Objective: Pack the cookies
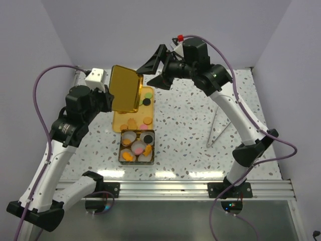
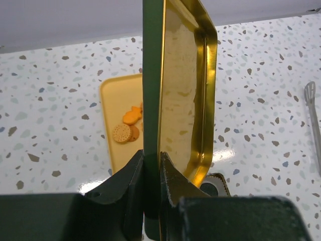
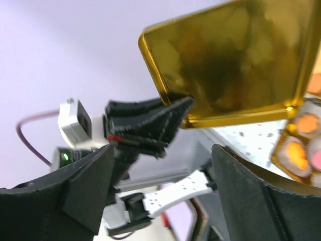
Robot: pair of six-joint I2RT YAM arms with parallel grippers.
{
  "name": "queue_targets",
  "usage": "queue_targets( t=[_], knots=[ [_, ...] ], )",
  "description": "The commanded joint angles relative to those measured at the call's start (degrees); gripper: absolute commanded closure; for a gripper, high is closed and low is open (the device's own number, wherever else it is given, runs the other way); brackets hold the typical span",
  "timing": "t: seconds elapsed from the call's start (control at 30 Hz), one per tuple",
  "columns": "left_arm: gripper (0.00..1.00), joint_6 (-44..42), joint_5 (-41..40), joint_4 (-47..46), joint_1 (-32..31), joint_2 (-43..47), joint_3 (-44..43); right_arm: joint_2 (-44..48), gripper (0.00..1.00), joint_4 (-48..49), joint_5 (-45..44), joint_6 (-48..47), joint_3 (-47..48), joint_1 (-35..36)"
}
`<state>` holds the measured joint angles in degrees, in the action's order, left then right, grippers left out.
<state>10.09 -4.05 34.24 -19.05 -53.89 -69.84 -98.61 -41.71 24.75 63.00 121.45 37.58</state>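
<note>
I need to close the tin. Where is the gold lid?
Top view, left of centre: the gold lid stands on edge, clamped in the left gripper, over the yellow tray, behind the tin.

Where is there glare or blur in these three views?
Top external: lamp glare in strips on the table near the arm bases. Left wrist: the gold lid shines like a mirror; the left end effector is dark. Right wrist: the right end effector is blurred, the cookies look overexposed.

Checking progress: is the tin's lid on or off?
Off: the left gripper pinches the gold lid on edge, away from the tin, whose cookies show.
</note>
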Motion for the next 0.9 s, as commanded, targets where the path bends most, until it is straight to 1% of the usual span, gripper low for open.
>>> queue_targets(
  t=[0.0, 0.07, 0.13, 0.17, 0.27, 0.33, 0.4, 0.57, 0.73, 0.83, 0.87],
  knots=[
    [1.00, -4.90, -8.15, -1.37, -3.09, 1.33, -3.98, -3.95, 0.17, 11.03, 6.44, 10.02, -0.51, -0.58],
    [1.00, -6.82, -9.65, -1.37, -4.50, 1.86, -4.33, -7.10, 0.12, 14.10, 8.02, 13.80, 1.06, -0.58],
    [1.00, -8.49, -12.11, -1.02, -6.78, 2.12, -4.86, -9.31, 0.11, 16.13, 8.82, 17.04, 3.70, -0.58],
    [1.00, -9.03, -13.07, -1.19, -7.31, 2.38, -4.95, -11.50, 0.08, 17.18, 9.17, 17.94, 4.93, -0.58],
    [1.00, -9.74, -14.13, -1.63, -9.34, 3.00, -5.21, -14.67, 0.08, 18.07, 9.96, 20.66, 9.85, -0.58],
    [1.00, -11.84, -14.66, -1.63, -10.83, 3.17, -5.74, -17.14, 0.07, 18.42, 10.23, 22.24, 12.39, -0.58],
    [1.00, -12.98, -15.10, -1.54, -12.06, 3.26, -6.00, -18.46, 0.07, 18.60, 10.14, 23.04, 13.37, -0.58],
    [1.00, -15.70, -18.00, -1.28, -14.35, 3.70, -5.48, -18.38, 0.06, 20.79, 9.53, 24.44, 11.97, -0.58],
    [1.00, -18.69, -21.16, -1.28, -18.21, 3.35, -5.13, -18.37, 0.06, 22.90, 9.61, 26.12, 10.39, -0.67],
    [1.00, -21.15, -24.06, -1.63, -20.93, 2.91, -5.39, -18.64, 0.06, 22.73, 9.52, 26.47, 10.47, -0.93],
    [1.00, -21.94, -26.25, -2.15, -21.90, 2.74, -5.48, -19.16, 0.06, 22.12, 10.22, 26.47, 10.65, -1.02]
  ],
)
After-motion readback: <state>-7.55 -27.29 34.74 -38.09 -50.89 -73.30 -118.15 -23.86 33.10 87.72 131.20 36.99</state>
